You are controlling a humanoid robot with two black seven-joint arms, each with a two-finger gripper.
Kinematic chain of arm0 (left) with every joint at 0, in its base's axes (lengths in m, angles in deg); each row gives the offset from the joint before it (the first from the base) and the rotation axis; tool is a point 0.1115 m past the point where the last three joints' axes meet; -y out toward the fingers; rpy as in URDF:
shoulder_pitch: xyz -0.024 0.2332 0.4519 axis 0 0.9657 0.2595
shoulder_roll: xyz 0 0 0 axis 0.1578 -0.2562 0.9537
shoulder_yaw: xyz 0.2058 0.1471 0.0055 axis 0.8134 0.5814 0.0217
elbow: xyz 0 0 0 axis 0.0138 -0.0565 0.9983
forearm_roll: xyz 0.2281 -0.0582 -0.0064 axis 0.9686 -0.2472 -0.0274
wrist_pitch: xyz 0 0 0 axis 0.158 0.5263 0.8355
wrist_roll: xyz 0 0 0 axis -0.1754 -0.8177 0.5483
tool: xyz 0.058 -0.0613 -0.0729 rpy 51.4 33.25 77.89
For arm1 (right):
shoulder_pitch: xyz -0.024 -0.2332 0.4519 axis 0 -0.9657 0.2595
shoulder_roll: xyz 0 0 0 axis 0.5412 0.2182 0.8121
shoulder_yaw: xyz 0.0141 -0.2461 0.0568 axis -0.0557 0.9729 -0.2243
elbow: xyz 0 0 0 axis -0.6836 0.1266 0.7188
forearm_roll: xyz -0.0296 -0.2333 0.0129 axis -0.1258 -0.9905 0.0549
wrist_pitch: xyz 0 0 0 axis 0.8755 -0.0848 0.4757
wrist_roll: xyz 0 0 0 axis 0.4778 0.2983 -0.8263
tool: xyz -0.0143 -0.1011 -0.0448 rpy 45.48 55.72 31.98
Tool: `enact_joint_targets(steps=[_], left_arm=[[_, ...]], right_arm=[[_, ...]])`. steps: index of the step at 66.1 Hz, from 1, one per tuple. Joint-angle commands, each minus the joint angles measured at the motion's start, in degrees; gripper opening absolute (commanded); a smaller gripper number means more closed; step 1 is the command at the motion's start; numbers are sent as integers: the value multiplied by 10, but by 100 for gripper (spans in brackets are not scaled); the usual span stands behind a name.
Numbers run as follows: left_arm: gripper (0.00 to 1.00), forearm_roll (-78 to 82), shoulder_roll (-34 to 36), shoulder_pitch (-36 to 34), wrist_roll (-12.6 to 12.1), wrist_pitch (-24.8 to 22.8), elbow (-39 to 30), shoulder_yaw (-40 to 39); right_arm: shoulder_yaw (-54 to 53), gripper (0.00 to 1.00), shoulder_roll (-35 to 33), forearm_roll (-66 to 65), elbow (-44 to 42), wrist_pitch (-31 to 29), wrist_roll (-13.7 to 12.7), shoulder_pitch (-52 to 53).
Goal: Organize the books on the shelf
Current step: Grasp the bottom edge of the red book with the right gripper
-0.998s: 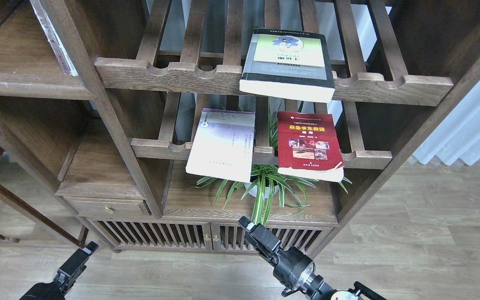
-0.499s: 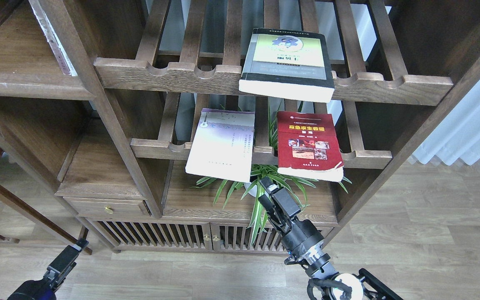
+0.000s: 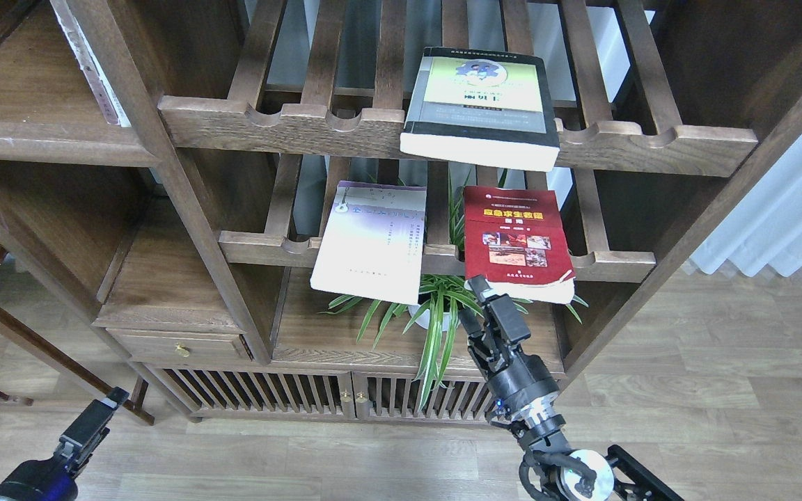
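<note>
Where the upper slatted rack [image 3: 457, 136] crosses the unit, black-grey book [image 3: 481, 106] lying flat on the slats, front edge overhanging the scalloped rail. On the lower slatted rack [image 3: 436, 259]: pale white-lavender book [image 3: 372, 242] at left, red book [image 3: 516, 242] at right, both flat, tilted forward, jutting past the rail; clear gap between the two. Beneath, in the bay over the slatted cabinet doors [image 3: 345, 398], potted spider plant [image 3: 443, 316] in a white pot, leaves spilling past the board's front edge and showing through the gap between the books. Solid shelf board [image 3: 46, 132] at upper left, smooth rounded front edge; only a thin white strip at its right wall, otherwise bare wood in view. Small drawer [image 3: 178, 346] with brass knob lower left.

Right gripper [image 3: 486, 306] raised just under the front edge of the red book, near its left corner; contact not resolvable; fingers slightly parted, nothing between them. Left gripper [image 3: 98, 410] low over the wood floor [image 3: 686, 390], well apart from the shelving; fingers not distinguishable, state not determinable. Open floor ahead of the unit.
</note>
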Motion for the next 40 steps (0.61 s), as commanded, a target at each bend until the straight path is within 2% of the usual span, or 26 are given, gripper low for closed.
enact_joint_targets(steps=[1,22,29,32,35,40], left_arm=[[100,0,0,-1,0,0,0,0],[100,0,1,-4,0,0,0,0],[100,0,1,-4,1,0,0,0],[100,0,1,-4,1,0,0,-1],[100,0,1,-4,1,0,0,-1],[100,0,1,-5,1,0,0,-1]], right_arm=[[-16,87,0,1,1,0,23,0],[-22,63,0,1,0,0,26,-1],[-22,44,0,1,-1,0,26,-3],[-23,30,0,2,-2,0,26,-4],[-24,23,0,2,-3,0,26,-4],[-24,18,0,3,-3,0,26,-3]])
